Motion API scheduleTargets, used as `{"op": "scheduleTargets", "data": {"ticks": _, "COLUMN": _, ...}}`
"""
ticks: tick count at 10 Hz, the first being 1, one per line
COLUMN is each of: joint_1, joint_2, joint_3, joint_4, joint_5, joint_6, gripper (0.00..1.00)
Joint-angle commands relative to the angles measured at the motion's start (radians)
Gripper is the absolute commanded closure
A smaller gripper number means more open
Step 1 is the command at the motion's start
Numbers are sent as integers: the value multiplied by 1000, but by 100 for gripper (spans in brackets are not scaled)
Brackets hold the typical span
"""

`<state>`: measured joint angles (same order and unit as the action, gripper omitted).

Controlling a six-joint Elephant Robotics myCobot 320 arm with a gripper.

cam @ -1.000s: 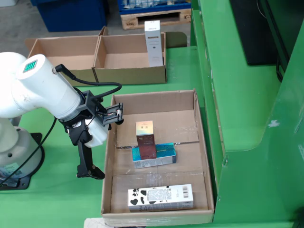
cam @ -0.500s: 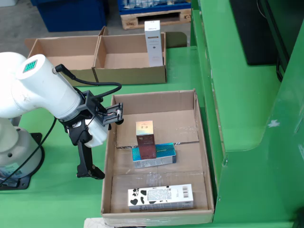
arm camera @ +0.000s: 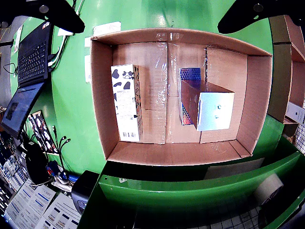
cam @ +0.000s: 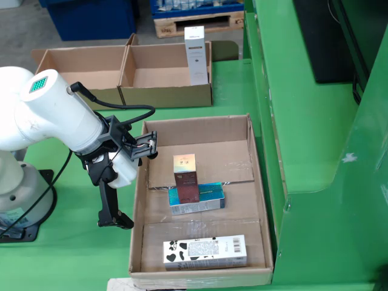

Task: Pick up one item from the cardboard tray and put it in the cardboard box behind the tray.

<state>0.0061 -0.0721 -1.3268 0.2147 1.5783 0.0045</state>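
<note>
Green tabletop is carrying the cardboard tray, where a brown carton is standing on a blue box and a cow-print box is lying nearer the front; the gripper is hanging left of the tray, jaws apart and empty. A descent onto the upright carton is risking tipping it off the blue box — the stack is narrow. Both views are showing the cardboard box behind the tray, already holding a white carton, while the view riding on the gripper is looking straight down into the tray.

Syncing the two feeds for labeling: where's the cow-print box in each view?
View that rides on the gripper: the cow-print box lies flat in the left part of the cardboard tray, long side running top to bottom.
View from the side: cow-print box lies crosswise at the tray's near end, bottom centre.
Shared landmark: the dark red box standing in the tray; in the side view it is just behind the cow-print box.
</note>
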Motion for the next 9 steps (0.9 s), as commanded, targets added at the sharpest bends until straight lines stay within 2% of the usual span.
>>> {"op": "scheduleTargets", "data": {"ticks": 1, "joint_1": -22, "joint_2": 0, "joint_3": 50, "joint_4": -12, "joint_5": 24, "joint_6": -20, "gripper": 0}}
{"op": "scheduleTargets", "data": {"ticks": 4, "joint_1": -11, "joint_2": -2, "joint_3": 61, "joint_4": -30, "joint_5": 22, "joint_6": -6, "gripper": 0}}
{"op": "scheduleTargets", "data": {"ticks": 9, "joint_1": 127, "joint_2": 8, "joint_3": 57, "joint_4": -46, "joint_5": -19, "joint_6": 100, "gripper": 0}}
